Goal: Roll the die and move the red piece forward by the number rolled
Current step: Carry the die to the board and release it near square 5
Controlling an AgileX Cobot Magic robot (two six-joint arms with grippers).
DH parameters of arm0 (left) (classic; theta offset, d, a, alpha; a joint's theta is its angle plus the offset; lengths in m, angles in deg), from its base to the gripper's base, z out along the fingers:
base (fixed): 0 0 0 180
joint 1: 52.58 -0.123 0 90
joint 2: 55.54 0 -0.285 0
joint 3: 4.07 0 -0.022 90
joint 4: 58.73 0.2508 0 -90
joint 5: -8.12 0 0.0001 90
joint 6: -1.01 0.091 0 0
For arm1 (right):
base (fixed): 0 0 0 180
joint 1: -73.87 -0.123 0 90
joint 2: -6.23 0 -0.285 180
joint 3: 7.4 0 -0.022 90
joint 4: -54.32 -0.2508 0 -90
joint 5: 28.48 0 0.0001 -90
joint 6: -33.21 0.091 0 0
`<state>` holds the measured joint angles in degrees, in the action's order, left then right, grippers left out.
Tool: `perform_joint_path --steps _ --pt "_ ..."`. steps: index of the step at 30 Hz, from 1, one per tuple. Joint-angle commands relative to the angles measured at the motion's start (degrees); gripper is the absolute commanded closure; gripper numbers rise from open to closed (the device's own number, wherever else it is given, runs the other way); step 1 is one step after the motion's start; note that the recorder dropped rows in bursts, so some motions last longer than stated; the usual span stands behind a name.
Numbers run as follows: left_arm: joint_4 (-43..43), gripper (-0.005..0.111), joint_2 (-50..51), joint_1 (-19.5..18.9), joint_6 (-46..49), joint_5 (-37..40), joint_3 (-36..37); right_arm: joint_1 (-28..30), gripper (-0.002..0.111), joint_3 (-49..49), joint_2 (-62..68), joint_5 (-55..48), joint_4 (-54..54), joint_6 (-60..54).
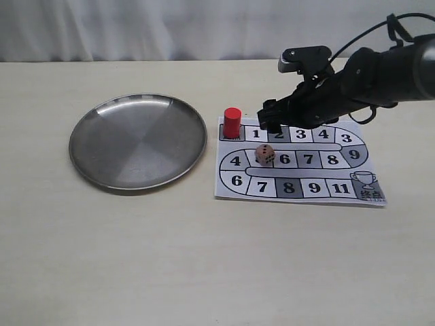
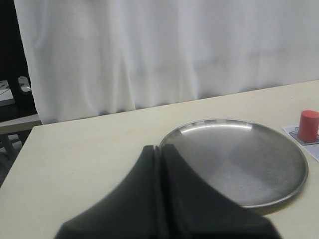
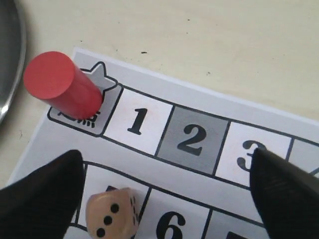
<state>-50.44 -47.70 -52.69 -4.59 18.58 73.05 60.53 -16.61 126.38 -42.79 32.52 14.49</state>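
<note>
Clearly the right end effector [image 1: 270, 124] is the one that matters. It hangs released, fingers spread wide and holding nothing, above squares 1 and 2 of the printed paper board [image 1: 315, 188]. The red piece [image 1: 232, 122] stands upright on the start square, just beyond one finger and off to the side away from the arm's own base. Its long axis is vertical, so a grip would have to close on its round sides from above. The die [image 1: 264, 155] lies on the board's middle row, just nearer the outside camera than the gripper and beside the inner side of that same finger. One face shows three pips in the right wrist view, though I cannot be sure that it is the top face.

The left end effector [image 2: 160, 194] is clenched with its pads together, empty, well away beyond the round steel plate [image 1: 88, 122]. The right arm is therefore much the nearer to both things.

Judging by this, a short sideways shift and a descent would bring the fingers round the red piece. The die is close enough that the nearer finger might nudge it. The paper lies flat on the pale surface [image 1: 204, 272] and could slide. Open room lies on every side of the board except where the plate sits just beside its start end.
</note>
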Motion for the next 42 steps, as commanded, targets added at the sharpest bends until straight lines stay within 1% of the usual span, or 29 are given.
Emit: perform_joint_path --steps 1,3,5,7,12,14,16,18,23,29,34,42 --pt "0.0 0.107 -0.1 0.1 -0.1 -0.5 0.1 -0.1 0.024 -0.2 -2.3 -1.1 0.2 -1.1" --pt "0.0 0.107 -0.1 0.1 -0.1 -0.5 0.1 -0.1 0.024 -0.2 -3.4 -2.4 0.2 -2.4" --pt "0.0 0.107 -0.1 0.1 -0.1 -0.5 0.1 -0.1 0.031 -0.2 -4.8 -4.3 0.2 -3.3" --pt "0.0 0.107 -0.1 0.1 -0.1 -0.5 0.1 -0.1 0.044 -0.2 -6.4 -6.4 0.2 -3.6" --pt "0.0 0.107 -0.1 0.1 -0.1 -0.5 0.1 -0.1 0.089 -0.2 -11.6 -15.1 0.2 -3.6" --pt "0.0 0.107 -0.1 0.1 -0.1 -0.5 0.1 -0.1 0.104 -0.2 -12.7 -18.9 0.2 -3.6" --pt "0.0 0.107 -0.1 0.1 -0.1 -0.5 0.1 -0.1 0.104 -0.2 -12.9 -22.4 0.2 -3.8" --pt "0.0 0.107 -0.1 0.1 -0.1 -0.5 0.1 -0.1 0.104 -1.7 -12.2 -23.0 0.2 -5.3" --pt "0.0 0.107 -0.1 0.1 -0.1 -0.5 0.1 -0.1 0.104 -7.4 -8.5 -14.9 -1.7 -7.3" --pt "0.0 0.107 -0.1 0.1 -0.1 -0.5 0.1 -0.1 0.104 -7.7 -3.9 -14.2 -9.5 -18.4" --pt "0.0 0.107 -0.1 0.1 -0.1 -0.5 0.1 -0.1 0.104 -7.7 -0.5 -11.5 -10.8 -19.9" --pt "0.0 0.107 -0.1 0.1 -0.1 -0.5 0.1 -0.1 0.104 -7.7 0.4 -10.9 -11.0 -21.2"
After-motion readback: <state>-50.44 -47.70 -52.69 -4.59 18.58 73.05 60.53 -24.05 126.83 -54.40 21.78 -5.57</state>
